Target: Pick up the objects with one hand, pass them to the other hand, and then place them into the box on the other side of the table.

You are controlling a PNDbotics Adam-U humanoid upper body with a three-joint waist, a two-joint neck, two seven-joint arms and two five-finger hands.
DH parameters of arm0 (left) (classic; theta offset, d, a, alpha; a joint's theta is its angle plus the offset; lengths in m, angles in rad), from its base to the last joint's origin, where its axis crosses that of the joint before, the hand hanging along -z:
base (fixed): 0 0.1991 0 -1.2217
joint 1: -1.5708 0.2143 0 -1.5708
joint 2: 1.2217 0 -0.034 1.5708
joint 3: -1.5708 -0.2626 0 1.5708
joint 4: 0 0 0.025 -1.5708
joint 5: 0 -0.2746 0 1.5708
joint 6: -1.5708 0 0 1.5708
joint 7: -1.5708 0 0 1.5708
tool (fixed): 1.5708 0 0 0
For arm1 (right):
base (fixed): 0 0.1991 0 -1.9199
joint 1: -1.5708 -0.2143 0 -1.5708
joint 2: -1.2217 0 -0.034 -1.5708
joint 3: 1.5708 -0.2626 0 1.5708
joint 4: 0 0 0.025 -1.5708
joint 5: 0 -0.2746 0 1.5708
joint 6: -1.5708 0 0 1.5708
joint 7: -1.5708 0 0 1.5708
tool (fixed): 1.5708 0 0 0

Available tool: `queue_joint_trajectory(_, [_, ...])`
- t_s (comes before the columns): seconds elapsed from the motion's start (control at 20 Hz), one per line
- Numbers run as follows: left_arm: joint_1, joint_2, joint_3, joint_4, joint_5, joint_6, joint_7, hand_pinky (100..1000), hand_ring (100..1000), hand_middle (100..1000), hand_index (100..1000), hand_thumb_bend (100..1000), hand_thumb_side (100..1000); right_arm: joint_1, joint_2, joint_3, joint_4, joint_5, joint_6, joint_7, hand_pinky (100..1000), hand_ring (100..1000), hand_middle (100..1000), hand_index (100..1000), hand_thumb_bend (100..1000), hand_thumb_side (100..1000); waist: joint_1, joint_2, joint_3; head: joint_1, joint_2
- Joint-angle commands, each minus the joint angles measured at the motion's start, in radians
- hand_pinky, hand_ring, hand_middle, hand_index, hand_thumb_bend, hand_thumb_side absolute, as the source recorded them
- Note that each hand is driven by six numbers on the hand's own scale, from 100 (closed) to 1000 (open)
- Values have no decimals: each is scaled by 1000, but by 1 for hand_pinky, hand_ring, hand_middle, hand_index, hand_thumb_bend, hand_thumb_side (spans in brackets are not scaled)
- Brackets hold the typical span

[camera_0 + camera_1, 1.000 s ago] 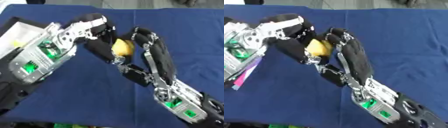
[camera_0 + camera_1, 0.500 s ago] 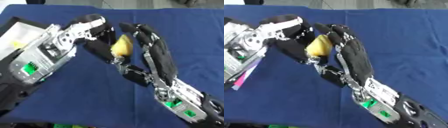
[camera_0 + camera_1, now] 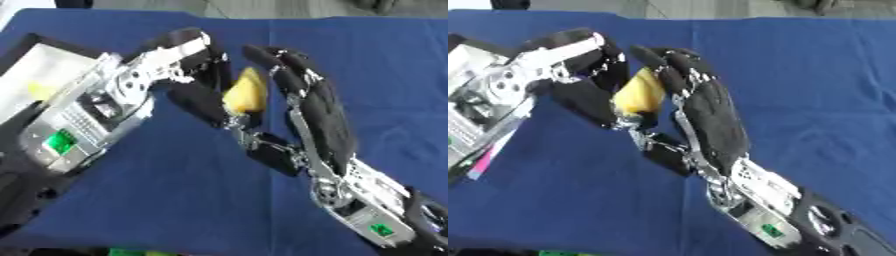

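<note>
Upper centre of the frame: the yellow object (image 3: 245, 95) sits between your left hand (image 3: 188, 75) and right hand (image 3: 311, 100), above the blue table cloth (image 3: 385, 60). Your left hand holds it; your right hand's fingers have opened away from it. It looks light, wedge-shaped and probably smooth, so take it across its broad middle. The box (image 3: 35, 65) lies at the left edge.

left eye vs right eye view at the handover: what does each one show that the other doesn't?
Left eye only: the box's pale inside, with a small yellow thing in it. Right eye only: more of the right forearm toward the lower right corner, and a pink strip at the left edge. Both: the yellow object between the left robot hand and the right robot hand, over the blue cloth.
</note>
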Motion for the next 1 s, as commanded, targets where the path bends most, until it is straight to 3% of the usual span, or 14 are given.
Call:
queue_joint_trajectory(0.05, [11, 114, 60, 18, -42, 18, 8, 625, 414, 281, 322, 490, 100, -5, -21, -5, -37, 13, -15, -13, 826, 796, 736, 890, 267, 439, 4, -20, 0, 2, -12])
queue_joint_trajectory(0.6, [121, 321, 187, 2, 20, 18, 58, 634, 416, 282, 324, 497, 100, 7, -44, 2, -37, 18, -59, -15, 829, 800, 741, 891, 269, 404, 5, -24, 1, 34, 3])
queue_joint_trajectory(1.0, [196, 410, 276, 1, 107, 18, 138, 637, 412, 276, 320, 509, 100, 16, -47, 2, -37, 25, -78, -23, 830, 801, 742, 891, 274, 398, -3, -22, 2, 84, -2])
